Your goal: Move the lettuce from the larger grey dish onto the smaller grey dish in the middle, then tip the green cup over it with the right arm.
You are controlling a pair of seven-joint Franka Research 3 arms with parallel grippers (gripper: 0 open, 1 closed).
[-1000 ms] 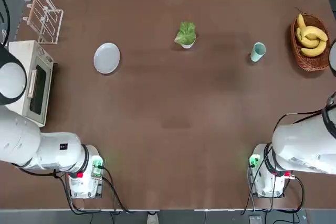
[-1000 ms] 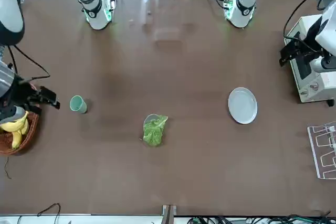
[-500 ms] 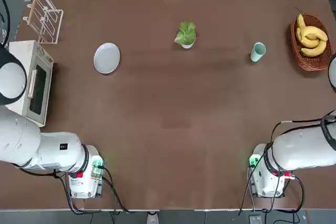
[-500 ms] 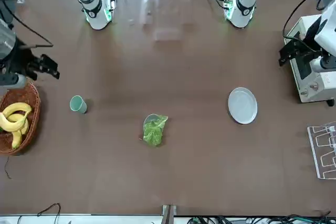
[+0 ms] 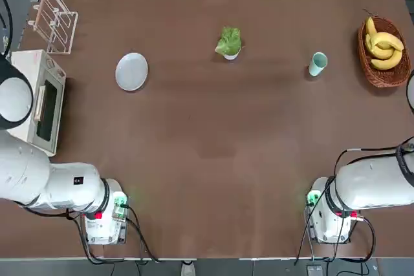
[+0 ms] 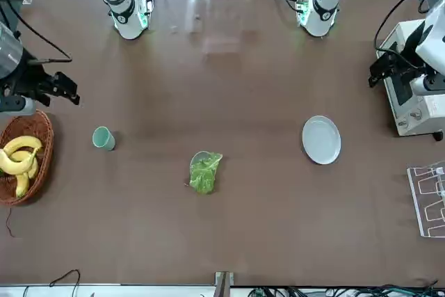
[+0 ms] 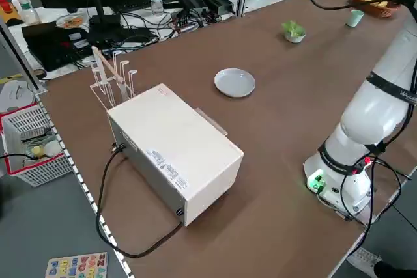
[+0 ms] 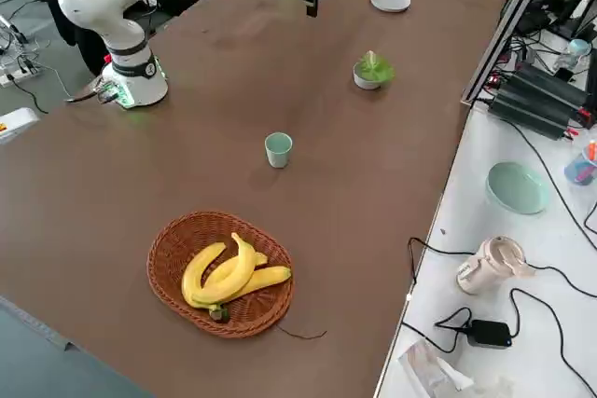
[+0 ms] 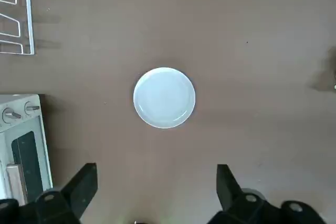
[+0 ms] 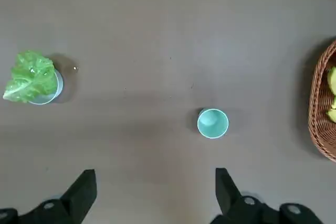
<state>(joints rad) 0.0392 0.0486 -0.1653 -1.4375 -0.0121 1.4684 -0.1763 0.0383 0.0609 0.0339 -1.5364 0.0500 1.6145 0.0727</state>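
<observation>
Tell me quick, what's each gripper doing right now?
Left gripper: open, empty, on the plate's side of the table.
Right gripper: open, empty, near the bananas.

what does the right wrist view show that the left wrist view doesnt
Only the right wrist view: light green ruffled lettuce in a small pale grey bowl, a mint-green cylindrical cup, and part of a brown wicker basket.
Only the left: a round, flat, pale plate, a white wire rack, a white oven.
Both: brown tabletop, open black gripper fingers.

Bright, even light | soft shadows beside objects | pale glare on tabletop (image 6: pixel 221 220)
</observation>
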